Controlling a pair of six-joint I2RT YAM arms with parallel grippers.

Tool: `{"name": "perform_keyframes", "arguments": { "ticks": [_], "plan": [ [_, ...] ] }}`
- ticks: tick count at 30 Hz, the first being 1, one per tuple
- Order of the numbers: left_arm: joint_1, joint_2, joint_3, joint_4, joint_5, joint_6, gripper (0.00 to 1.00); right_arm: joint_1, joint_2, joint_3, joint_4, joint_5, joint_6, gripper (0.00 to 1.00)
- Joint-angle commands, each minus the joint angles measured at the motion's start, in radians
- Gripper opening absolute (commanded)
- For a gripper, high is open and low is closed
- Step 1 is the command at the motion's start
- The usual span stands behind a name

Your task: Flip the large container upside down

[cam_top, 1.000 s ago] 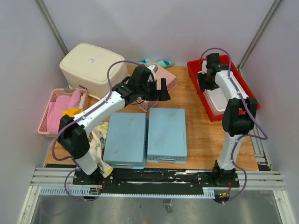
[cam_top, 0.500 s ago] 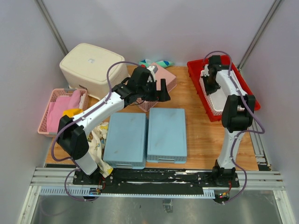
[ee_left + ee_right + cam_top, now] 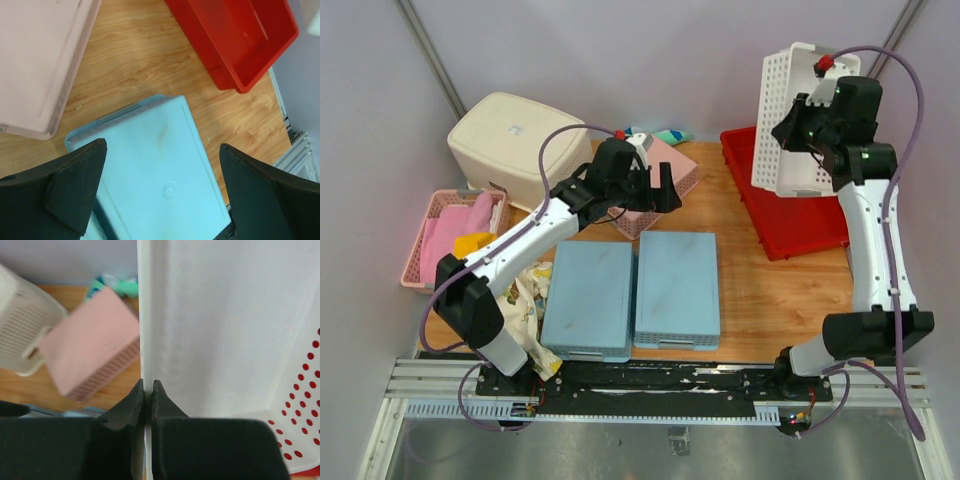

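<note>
A cream tub stands at the table's back left, with a flat closed face turned up. In the right wrist view its perforated wall and handle slot (image 3: 20, 335) show at the left edge. My left gripper (image 3: 660, 190) hangs open to the right of the tub, apart from it. In the left wrist view this left gripper (image 3: 162, 145) holds nothing and hovers over a blue container (image 3: 160, 170). My right gripper (image 3: 798, 122) is shut on the wall of the large container, a white lattice basket (image 3: 785, 110), held high at the back right. That grip (image 3: 148, 390) pinches the thin white wall (image 3: 215, 330).
A red tray (image 3: 798, 225) lies under the raised basket, also seen from the left wrist (image 3: 235, 40). A pink basket (image 3: 672, 165) sits bottom up at the back centre. Two blue containers (image 3: 588, 295) (image 3: 678, 288) lie in front. A pink lattice basket (image 3: 420, 250) with cloths stands at the left.
My right gripper has shut on the white basket's wall and lifted it up out of the red tray. The left arm has barely shifted.
</note>
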Motion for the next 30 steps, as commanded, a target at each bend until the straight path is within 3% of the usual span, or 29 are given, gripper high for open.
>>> {"name": "perform_keyframes", "arguments": {
  "ticks": [1,4,9,12,17,19,22,27,30],
  "plan": [
    [0.028,-0.107,0.027,0.028,-0.039,0.017,0.99,-0.014,-0.06,-0.178,0.274,-0.377,0.31,0.0],
    [0.052,-0.123,0.016,0.029,0.013,0.007,0.99,-0.033,-0.119,-0.38,0.622,-0.599,0.585,0.0],
    [0.056,-0.128,0.011,0.035,0.035,0.008,0.99,-0.085,-0.054,-0.577,1.182,-0.731,1.068,0.0],
    [0.056,-0.125,0.008,0.05,0.055,0.008,0.99,-0.123,0.053,-0.661,1.494,-0.758,1.317,0.01],
    [0.056,-0.098,0.023,0.06,0.095,0.004,0.99,-0.177,0.368,-0.668,2.233,-0.746,1.907,0.01],
    [0.056,-0.082,0.034,0.063,0.114,0.002,0.99,-0.192,0.434,-0.655,2.268,-0.794,1.948,0.01],
    [0.056,-0.056,0.051,0.065,0.126,0.005,0.99,-0.222,0.432,-0.713,2.198,-0.819,1.869,0.01],
    [0.056,0.01,0.11,0.073,0.137,0.014,0.99,-0.27,0.413,-0.773,1.969,-0.903,1.694,0.01],
    [0.056,0.066,0.174,0.064,0.158,0.019,0.99,-0.306,0.384,-0.816,1.808,-0.928,1.534,0.11]
  ]
}}
